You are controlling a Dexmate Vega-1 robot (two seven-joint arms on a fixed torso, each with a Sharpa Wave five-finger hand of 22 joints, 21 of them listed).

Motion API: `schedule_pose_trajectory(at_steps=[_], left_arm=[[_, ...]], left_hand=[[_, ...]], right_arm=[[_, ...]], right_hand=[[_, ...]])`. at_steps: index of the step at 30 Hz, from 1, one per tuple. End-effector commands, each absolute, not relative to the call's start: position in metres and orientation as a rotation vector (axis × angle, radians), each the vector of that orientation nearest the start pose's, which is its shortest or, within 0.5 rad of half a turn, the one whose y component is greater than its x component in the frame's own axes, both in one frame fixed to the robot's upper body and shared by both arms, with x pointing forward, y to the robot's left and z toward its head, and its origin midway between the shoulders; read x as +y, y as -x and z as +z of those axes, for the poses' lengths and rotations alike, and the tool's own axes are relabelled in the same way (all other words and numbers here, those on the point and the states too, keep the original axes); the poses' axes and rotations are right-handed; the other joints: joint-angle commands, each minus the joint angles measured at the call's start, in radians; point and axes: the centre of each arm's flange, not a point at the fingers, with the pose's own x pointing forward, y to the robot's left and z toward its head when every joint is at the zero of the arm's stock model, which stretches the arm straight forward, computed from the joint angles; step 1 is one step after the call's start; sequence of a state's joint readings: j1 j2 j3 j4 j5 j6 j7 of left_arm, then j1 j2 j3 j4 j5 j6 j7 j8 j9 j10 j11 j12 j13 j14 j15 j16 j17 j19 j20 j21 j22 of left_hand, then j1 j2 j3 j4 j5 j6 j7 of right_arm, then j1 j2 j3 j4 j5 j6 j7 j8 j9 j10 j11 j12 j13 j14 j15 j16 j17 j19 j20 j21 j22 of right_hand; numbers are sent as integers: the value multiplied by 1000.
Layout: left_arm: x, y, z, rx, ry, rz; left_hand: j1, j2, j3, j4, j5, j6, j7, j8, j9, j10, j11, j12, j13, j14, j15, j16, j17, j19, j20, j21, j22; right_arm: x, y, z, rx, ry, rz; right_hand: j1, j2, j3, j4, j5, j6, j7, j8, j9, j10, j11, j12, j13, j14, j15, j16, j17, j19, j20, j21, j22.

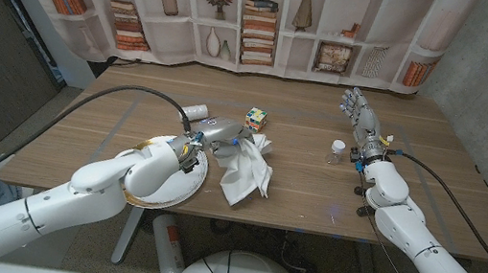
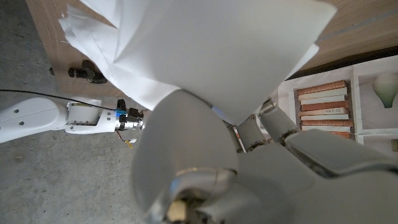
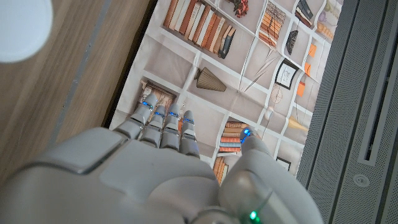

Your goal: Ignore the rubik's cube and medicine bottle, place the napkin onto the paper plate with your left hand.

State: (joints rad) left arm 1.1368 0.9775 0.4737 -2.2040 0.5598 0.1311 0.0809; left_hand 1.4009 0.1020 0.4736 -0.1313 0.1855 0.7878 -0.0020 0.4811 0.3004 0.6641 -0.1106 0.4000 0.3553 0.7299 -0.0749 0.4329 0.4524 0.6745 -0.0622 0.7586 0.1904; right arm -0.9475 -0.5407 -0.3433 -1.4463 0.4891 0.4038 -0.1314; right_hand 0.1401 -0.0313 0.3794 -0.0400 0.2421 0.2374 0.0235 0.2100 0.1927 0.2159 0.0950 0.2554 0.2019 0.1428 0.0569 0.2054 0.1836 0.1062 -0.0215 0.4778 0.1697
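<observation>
Just beside the paper plate [image 1: 142, 201], toward the rubik's cube [image 1: 257, 117], the left hand [image 1: 217, 135] grips the napkin [image 1: 247, 171], which hangs clear of the plate; letting go now might leave it draped on the worktop [image 1: 313, 195].

The left hand [image 2: 249, 168] shows large and close, its grey fingers [image 2: 273, 121] reaching up into the white napkin [image 2: 211, 50], which it holds; the exact grip is hidden by the cloth. The napkin's folds hang across the wooden worktop [image 2: 50, 37]. Beside it lie a white robot arm [image 2: 37, 117] over grey floor, and a bookshelf-print backdrop [image 2: 329, 102].
</observation>
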Motion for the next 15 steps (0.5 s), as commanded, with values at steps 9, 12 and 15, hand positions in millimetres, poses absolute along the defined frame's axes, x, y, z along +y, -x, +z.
schedule_pose_trajectory(at_steps=[9, 12, 15], left_arm=[[195, -458, -30, -848, -1436, -128], [198, -457, -29, -849, -1436, -117], [201, -456, -28, -844, -1441, -110]], left_hand=[[-10, 3, -7, -1, 5, 13, -1, 4, -2, 14, 0, -6, 7, 16, -79, -1, 8, -8, -9, 16, -1], [-11, 3, -7, -1, 5, 16, -2, 5, -3, 17, 1, -6, 8, 16, -79, -2, 9, -8, -9, 18, -1], [-12, 3, -8, -2, 5, 19, -3, 7, -4, 19, 2, -6, 10, 19, -80, -1, 11, -8, -10, 21, -1]], right_arm=[[-281, -613, -16, -735, 70, 109], [-280, -613, -15, -739, 71, 113], [-278, -614, -14, -741, 67, 114]], right_hand=[[9, 5, 3, -7, 0, -6, -1, -2, 6, -2, -1, 2, 2, -4, -4, -1, 4, -1, 2, -2, 6], [9, 5, 3, -7, 0, -6, -1, -2, 6, -2, -1, 2, 2, -4, -4, -1, 4, -1, 2, -2, 6], [9, 5, 3, -7, 0, -6, -1, -2, 6, -2, -1, 2, 2, -4, -4, -1, 4, -1, 2, -2, 6]])
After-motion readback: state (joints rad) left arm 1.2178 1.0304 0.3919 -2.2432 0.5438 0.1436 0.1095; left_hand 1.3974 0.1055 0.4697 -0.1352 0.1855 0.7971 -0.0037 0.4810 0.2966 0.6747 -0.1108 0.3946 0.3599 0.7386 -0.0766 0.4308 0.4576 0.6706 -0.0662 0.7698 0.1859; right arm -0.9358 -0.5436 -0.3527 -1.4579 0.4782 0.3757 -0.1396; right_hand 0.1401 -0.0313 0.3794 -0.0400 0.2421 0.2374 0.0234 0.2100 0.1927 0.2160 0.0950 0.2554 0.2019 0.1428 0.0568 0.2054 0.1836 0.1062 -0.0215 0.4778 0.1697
